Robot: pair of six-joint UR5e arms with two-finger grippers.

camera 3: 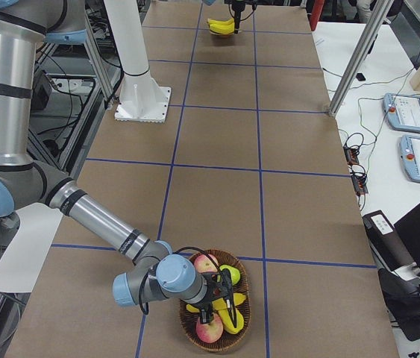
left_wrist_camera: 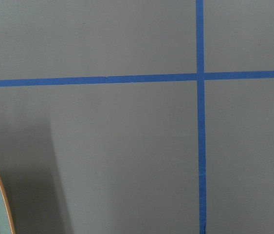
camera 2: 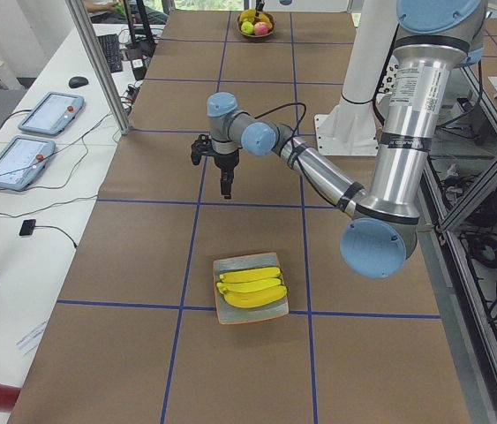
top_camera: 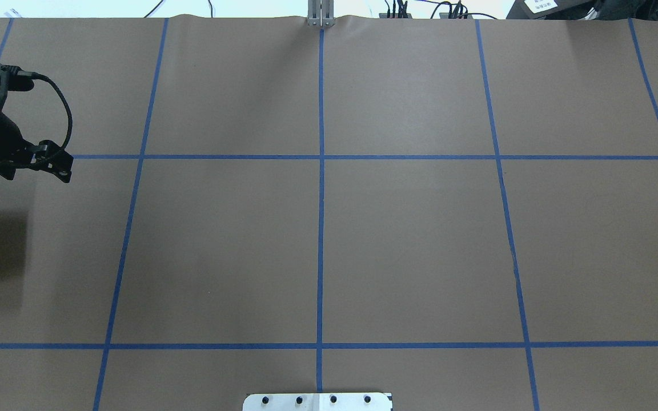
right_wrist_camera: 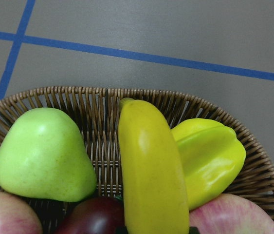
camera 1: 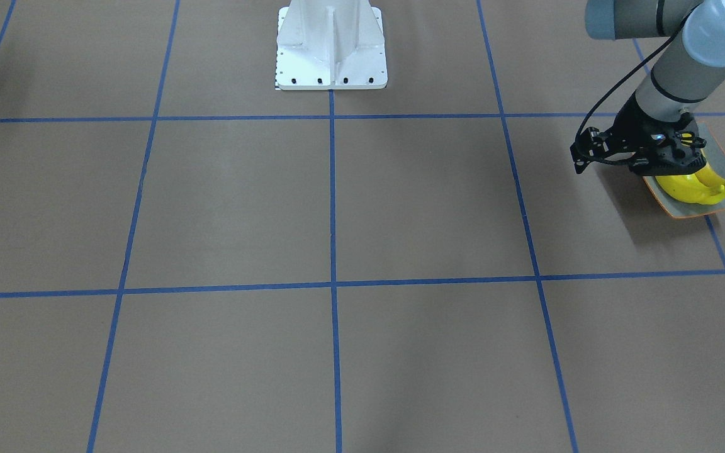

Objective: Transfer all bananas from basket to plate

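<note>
Three yellow bananas [camera 2: 250, 287] lie side by side on the grey-green plate [camera 2: 223, 265] with the orange rim; they also show in the front view [camera 1: 699, 187]. My left gripper [camera 2: 225, 190] hangs above the table beyond the plate and holds nothing; it is wide open. My right gripper [camera 3: 217, 304] is down in the wicker basket [camera 3: 195, 334]. In the right wrist view a yellow banana [right_wrist_camera: 149, 165] runs up the middle, and dark fingertips [right_wrist_camera: 121, 228] touch both its sides at the bottom edge.
The basket [right_wrist_camera: 93, 100] also holds a green pear [right_wrist_camera: 42, 153], a yellow-green starfruit [right_wrist_camera: 210, 156], red apples [right_wrist_camera: 5, 214] and a dark fruit. The white robot base [camera 1: 331, 47] stands at the table's middle edge. Blue tape lines cross the brown table.
</note>
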